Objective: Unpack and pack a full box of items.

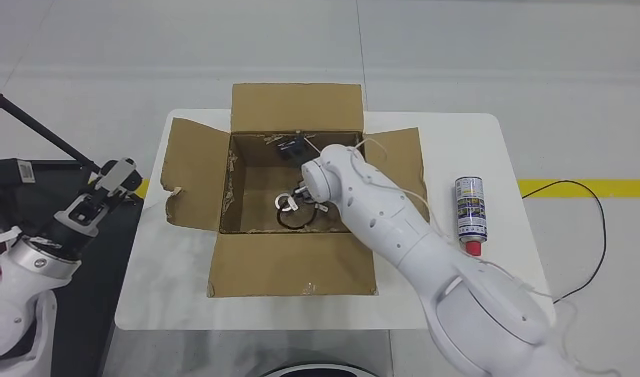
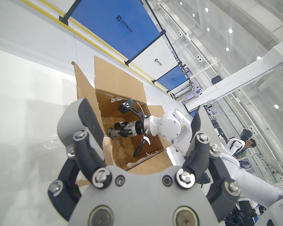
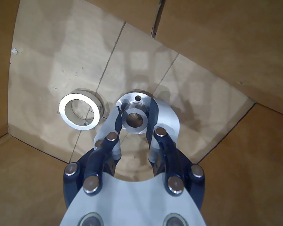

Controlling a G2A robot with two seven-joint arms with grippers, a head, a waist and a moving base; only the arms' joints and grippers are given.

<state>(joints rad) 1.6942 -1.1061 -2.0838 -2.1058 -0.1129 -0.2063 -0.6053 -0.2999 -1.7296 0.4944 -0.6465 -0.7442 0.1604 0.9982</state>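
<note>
You could not inspect much of the box [image 1: 290, 267] floor from the top view: the right arm [image 1: 390, 222] covered it, and the right end effector [image 1: 297, 202] sat largely beneath the wrist. In the right wrist view, the fingers [image 3: 153, 116] gripping the flanged hub [image 3: 134, 118] hid both its sides. The spray can [image 1: 468, 212] print was too small to read.
</note>
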